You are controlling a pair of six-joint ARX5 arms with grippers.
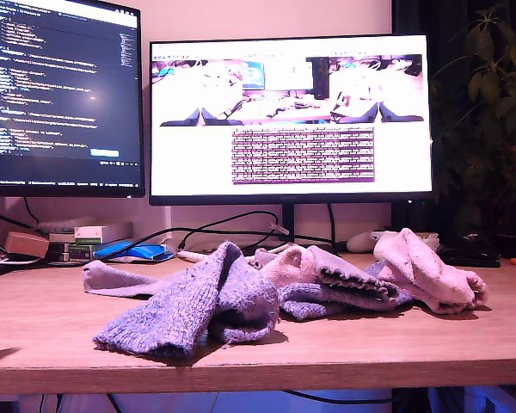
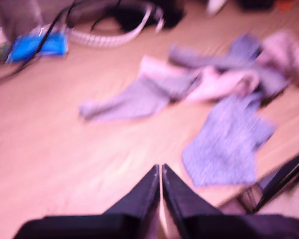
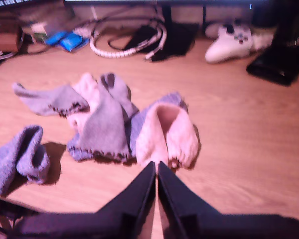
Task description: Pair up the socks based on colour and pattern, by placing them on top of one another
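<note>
The socks lie in a loose heap on the wooden desk [image 1: 52, 335]. In the exterior view a fuzzy blue-purple sock [image 1: 189, 310] is at the front, a thin grey sock [image 1: 120, 280] stretches toward that view's left, and a fluffy pink sock [image 1: 430, 271] lies at its right. Neither arm shows in the exterior view. My first gripper [image 2: 160, 172] is shut on nothing, above bare desk and short of a blue-purple sock [image 2: 229, 144]; this view is blurred. My second gripper [image 3: 156, 167] is shut and empty, its tips at the near edge of a pink sock [image 3: 167, 132], beside a grey sock [image 3: 102, 127].
Two monitors [image 1: 292, 112] stand at the back of the desk. Behind the heap are a coiled cable [image 3: 124, 42], a white game controller [image 3: 229, 42], a black box [image 3: 279, 62] and a blue item [image 1: 133, 251]. A plant [image 1: 490, 129] fills the exterior view's right.
</note>
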